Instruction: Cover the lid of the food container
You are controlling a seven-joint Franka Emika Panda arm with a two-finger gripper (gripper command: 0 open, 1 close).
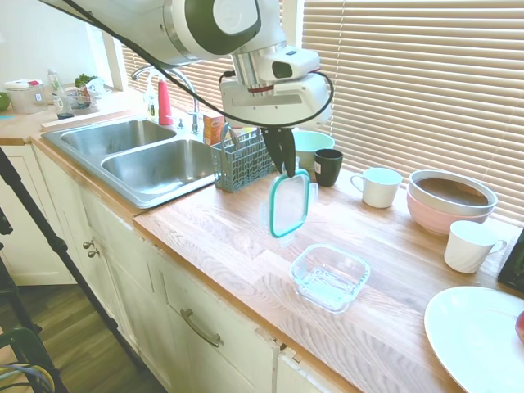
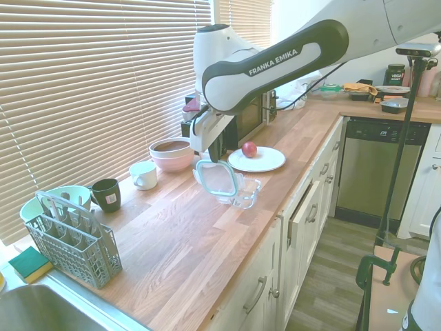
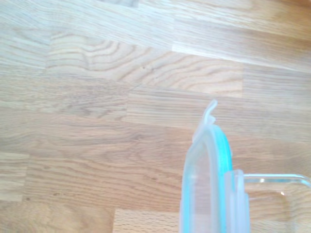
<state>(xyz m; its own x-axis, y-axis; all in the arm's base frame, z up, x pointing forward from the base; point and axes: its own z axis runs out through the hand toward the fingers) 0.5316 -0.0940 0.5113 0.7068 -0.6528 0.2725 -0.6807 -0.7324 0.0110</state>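
Observation:
The clear lid (image 1: 290, 205) with a teal rim hangs on edge in the air, my gripper (image 1: 286, 170) shut on its top edge. It is above the wooden counter, a little to the sink side of the food container (image 1: 330, 277), a shallow clear glass dish standing empty on the counter. From the other side, the lid (image 2: 218, 177) hangs tilted just in front of the container (image 2: 242, 194). Up close in the wrist view, the lid (image 3: 206, 184) rises edge-on, with a corner of the container (image 3: 279, 194) beside it.
A grey cutlery basket (image 1: 242, 160), teal bowl (image 1: 313, 146) and dark mug (image 1: 327, 167) stand by the sink (image 1: 139, 155). White cups (image 1: 380, 187) (image 1: 469, 246), stacked pink bowls (image 1: 451, 201) and a large white plate (image 1: 479, 336) lie beyond the container. An apple (image 2: 249, 149) sits on the plate.

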